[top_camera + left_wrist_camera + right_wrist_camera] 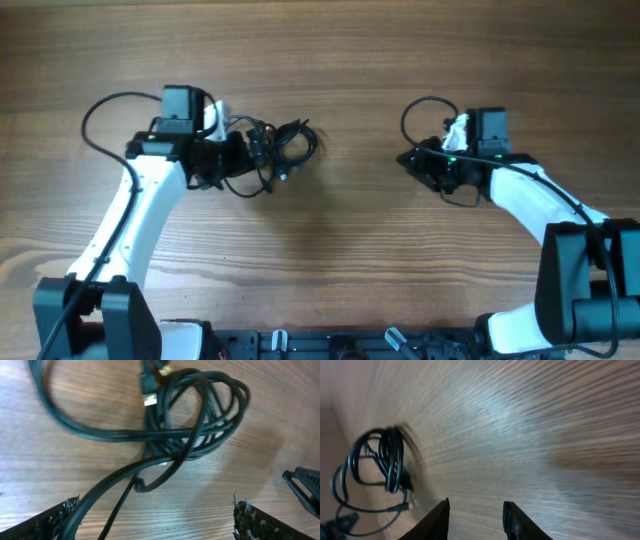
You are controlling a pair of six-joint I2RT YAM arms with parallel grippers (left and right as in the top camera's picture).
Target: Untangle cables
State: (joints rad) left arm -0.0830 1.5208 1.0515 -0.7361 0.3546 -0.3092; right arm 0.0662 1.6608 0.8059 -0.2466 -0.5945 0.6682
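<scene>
Cables [272, 150] lie tangled, partly hidden beneath wide left jaws; right jaws narrow, empty, blurred

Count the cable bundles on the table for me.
1: a tangle by the left hand, left of centre; a stray piece could be hidden where the table is covered.

Robotics lab bench, by the look of it, not a home or shop. Plain wood-grain surface [340, 270]. Left arm [135, 210] and right arm [530, 195], white shells on black joints, both based at a black mounting rail [330, 345] along the near edge. Exposed black wiring [88, 122] loops off each arm. One tangle of thin black cables [280, 145] lies on the wood. The room beyond the surface is out of frame.
</scene>
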